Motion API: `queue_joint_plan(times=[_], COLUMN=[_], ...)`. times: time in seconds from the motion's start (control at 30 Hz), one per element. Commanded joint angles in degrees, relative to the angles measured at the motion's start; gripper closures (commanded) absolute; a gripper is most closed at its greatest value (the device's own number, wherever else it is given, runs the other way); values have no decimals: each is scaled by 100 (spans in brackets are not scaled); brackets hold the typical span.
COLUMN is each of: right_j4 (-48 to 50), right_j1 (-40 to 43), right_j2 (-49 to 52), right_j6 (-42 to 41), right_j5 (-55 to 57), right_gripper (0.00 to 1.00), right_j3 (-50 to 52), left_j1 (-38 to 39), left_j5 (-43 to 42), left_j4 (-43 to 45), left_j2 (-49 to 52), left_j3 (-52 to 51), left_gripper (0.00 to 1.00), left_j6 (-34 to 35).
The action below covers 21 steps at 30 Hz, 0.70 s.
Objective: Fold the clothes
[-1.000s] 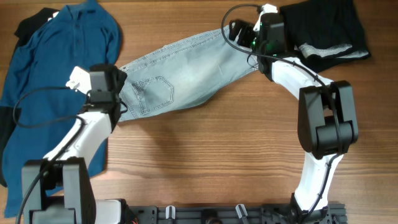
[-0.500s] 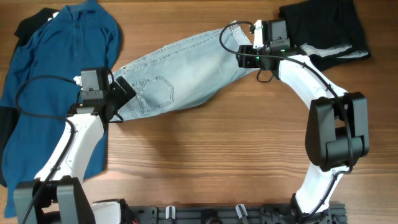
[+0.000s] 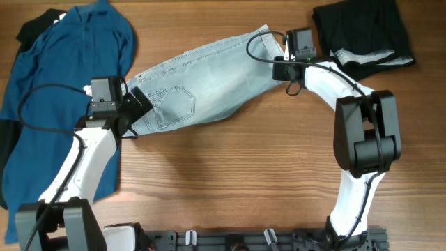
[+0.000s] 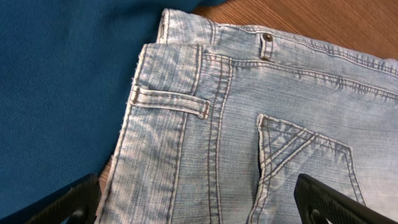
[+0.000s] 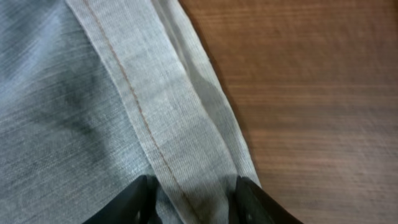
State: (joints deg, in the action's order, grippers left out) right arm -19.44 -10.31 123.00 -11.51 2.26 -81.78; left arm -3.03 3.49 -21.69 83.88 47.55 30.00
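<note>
The shorts lie flat on the surface, their long axis running on a slant from the waistband at the left of centre up to the cuffed hem near the top, right of centre. My left pincer sits at the waistband end. In the left wrist view its jaws are spread wide over the belt loop and back pocket, holding nothing. My right pincer is at the opposite end, low over the hem. Its jaws are narrowed but still parted, straddling the stitched cuff, which lies flat between them.

So each arm has one end. I judge the fold should go along that slant, hem toward waistband, with the right arm carrying it down and left. The dark blue shirt touches the waistband corner, so a left grasp could snag it.
</note>
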Motion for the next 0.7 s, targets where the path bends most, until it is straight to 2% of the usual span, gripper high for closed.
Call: queue_joint_plan(times=[0.0, 0.13, 0.23, 0.33, 0.5, 0.57, 0.67], right_j4=[-1054, -2190, -2999, -3158, -3139, -3150, -3145], right_j1=[118, 374, 737, 1025, 1438, 1493, 1464], right_j2=[186, 186, 186, 179, -179, -656, -1530], right_j6=[-704, -1305, -1569, -1425, -658, -125, 656], right_j5=[743, 741, 669, 184, -1169, -1622, -2142], right_gripper=[59, 68, 70, 70, 67, 60, 31], right_j3=[166, 166, 166, 162, 144, 98, 74], left_j1=[-9, -9, -9, -9, -9, -9, -9], left_j5=[-48, -111, -111, -111, -111, -118, -221], left_j4=[-2, -144, -330, -439, -535, -490, -380], left_j2=[-90, -90, -90, -90, -90, -90, -87], left_j3=[72, 72, 72, 72, 72, 72, 72], left_gripper=[0, 0, 0, 0, 0, 0, 0], left_j6=[-129, -131, -131, -131, -170, -363, -599])
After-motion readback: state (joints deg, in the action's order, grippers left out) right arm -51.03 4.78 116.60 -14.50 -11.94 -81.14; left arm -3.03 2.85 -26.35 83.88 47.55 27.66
